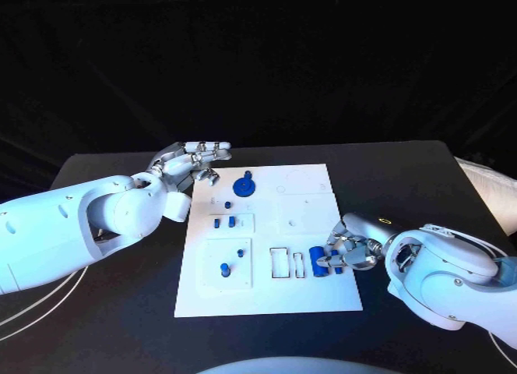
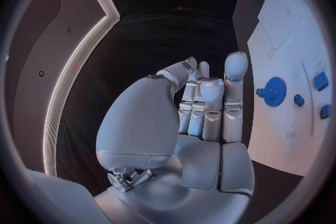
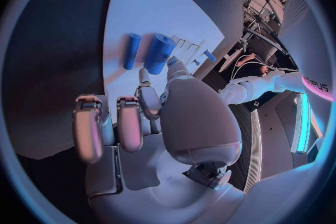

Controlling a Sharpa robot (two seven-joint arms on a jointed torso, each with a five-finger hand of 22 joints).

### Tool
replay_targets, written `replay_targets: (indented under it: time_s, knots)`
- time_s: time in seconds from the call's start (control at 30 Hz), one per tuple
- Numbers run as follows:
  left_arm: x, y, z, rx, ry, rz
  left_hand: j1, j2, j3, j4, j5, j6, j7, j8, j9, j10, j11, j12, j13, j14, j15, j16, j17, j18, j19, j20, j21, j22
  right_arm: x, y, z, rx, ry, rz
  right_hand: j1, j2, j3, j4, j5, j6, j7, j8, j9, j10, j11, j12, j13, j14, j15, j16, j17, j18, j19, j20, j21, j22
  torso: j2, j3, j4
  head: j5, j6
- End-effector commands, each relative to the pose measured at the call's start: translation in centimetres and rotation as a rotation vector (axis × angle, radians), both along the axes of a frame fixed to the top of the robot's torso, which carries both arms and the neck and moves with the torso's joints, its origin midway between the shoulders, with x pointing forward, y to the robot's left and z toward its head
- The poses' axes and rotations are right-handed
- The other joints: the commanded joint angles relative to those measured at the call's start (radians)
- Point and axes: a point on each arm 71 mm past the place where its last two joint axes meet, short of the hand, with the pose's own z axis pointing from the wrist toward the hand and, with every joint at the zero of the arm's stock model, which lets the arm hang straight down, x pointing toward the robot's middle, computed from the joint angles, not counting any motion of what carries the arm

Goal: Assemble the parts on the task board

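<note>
Your right hand (image 1: 350, 253) has fingers curled at two blue pegs (image 3: 147, 51), whether clamped you cannot tell; a nudge rolls them. Left hand (image 1: 191, 162) part open, empty

The table (image 1: 124, 327) is black, and the task board (image 1: 304, 296) at the centre of the head view is plain white, with thin dark outlines marking its recesses. Near its upper middle lies a bright blue gear-like disc (image 1: 245, 186). Small blue pegs (image 1: 223, 223) dot the left-centre, and another blue piece (image 1: 225, 270) sits lower left. At centre right are blue cylinders (image 1: 317, 259), perhaps two. Both arms are glossy white; the left hand (image 1: 194, 162) and right hand (image 1: 350, 251) are silver
</note>
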Motion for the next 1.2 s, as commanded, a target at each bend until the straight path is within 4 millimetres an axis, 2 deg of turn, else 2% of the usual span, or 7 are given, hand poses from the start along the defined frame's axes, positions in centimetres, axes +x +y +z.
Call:
replay_targets:
  time_s: [0.03,0.57,0.73,0.83,1.0,1.2]
  knots:
    - [-0.1,-0.2,0.0,-0.008,-0.006,-0.018,0.001,0.006,-0.008,0.000,-0.004,-0.008,0.001,0.006,-0.001,-0.006,0.000,0.002,0.002,-0.009,0.001,-0.005,-0.001,0.008,-0.007,0.000,-0.006,-0.001,-0.1,0.3,-0.5,-0.050,0.017,0.030,-0.002,0.007,-0.006,-0.001,-0.004,-0.003,-0.001,0.006,0.002,0.007,0.000,0.005,0.004,0.075,0.005,0.004,0.091,-0.018,0.028,0.004,0.006,0.165,-0.001,0.0009,0.0009,-0.001,0.000]
    - [-0.1,-0.1,0.0,-0.008,-0.004,-0.018,0.001,0.006,-0.008,0.000,-0.004,-0.008,0.001,0.006,-0.001,-0.006,0.000,0.002,0.002,-0.009,0.001,-0.005,-0.001,0.008,-0.007,0.000,-0.006,-0.001,0.5,1.5,-2.0,-0.065,0.030,0.046,0.002,0.021,-0.010,-0.004,-0.001,-0.003,-0.002,0.012,0.009,0.008,-0.001,0.010,0.013,0.075,0.004,0.005,0.093,-0.018,0.029,0.003,0.007,0.167,-0.001,0.0004,0.0011,0.005,-0.010]
    - [-0.1,-0.1,0.0,-0.007,-0.004,-0.017,0.001,0.006,-0.008,0.000,-0.004,-0.008,0.001,0.006,-0.001,-0.006,0.000,0.002,0.002,-0.009,0.001,-0.005,-0.001,0.008,-0.007,0.000,-0.006,-0.001,0.5,1.5,-2.1,-0.058,0.026,0.037,0.021,0.038,-0.013,-0.008,0.019,-0.002,-0.004,0.020,0.019,0.008,-0.003,0.013,0.023,0.074,0.003,0.005,0.092,-0.018,0.029,0.002,0.008,0.167,-0.002,-0.0003,0.0005,0.006,-0.010]
    - [-0.1,0.0,0.0,-0.007,-0.004,-0.017,0.001,0.006,-0.008,0.000,-0.004,-0.008,0.001,0.006,-0.001,-0.006,0.000,0.002,0.002,-0.009,0.001,-0.005,-0.001,0.008,-0.007,0.000,-0.006,-0.001,0.6,1.5,-1.9,-0.034,0.007,0.022,0.040,0.058,-0.007,-0.014,0.043,0.011,-0.009,0.030,0.029,0.020,-0.007,0.030,0.043,0.075,0.000,0.006,0.094,-0.019,0.031,0.001,0.009,0.170,-0.002,-0.0004,0.0004,0.007,-0.009]
    - [-0.1,-0.1,0.0,-0.007,-0.004,-0.017,0.001,0.006,-0.008,0.000,-0.004,-0.008,0.001,0.006,-0.001,-0.006,0.000,0.002,0.002,-0.009,0.001,-0.005,-0.001,0.008,-0.007,0.000,-0.006,-0.001,0.4,1.5,-1.4,0.025,-0.031,-0.006,0.087,0.094,0.014,-0.032,0.082,0.040,-0.025,0.050,0.050,0.041,-0.021,0.057,0.074,0.076,-0.011,0.008,0.098,-0.020,0.035,-0.007,0.013,0.176,-0.002,0.0003,0.0007,0.006,-0.007]
    - [-0.1,-0.1,-0.1,-0.007,-0.003,-0.017,0.001,0.008,-0.009,0.000,-0.004,-0.008,0.001,0.006,-0.001,-0.007,0.000,0.003,0.002,-0.009,0.002,-0.004,-0.002,0.009,-0.007,0.000,-0.008,-0.002,-0.1,1.5,-0.2,0.118,-0.053,-0.025,0.110,0.128,0.036,-0.036,0.096,0.064,-0.042,0.064,0.072,0.067,-0.036,0.089,0.110,0.076,-0.024,0.009,0.101,-0.022,0.040,-0.019,0.016,0.182,-0.003,-0.0003,0.0020,0.003,-0.007]
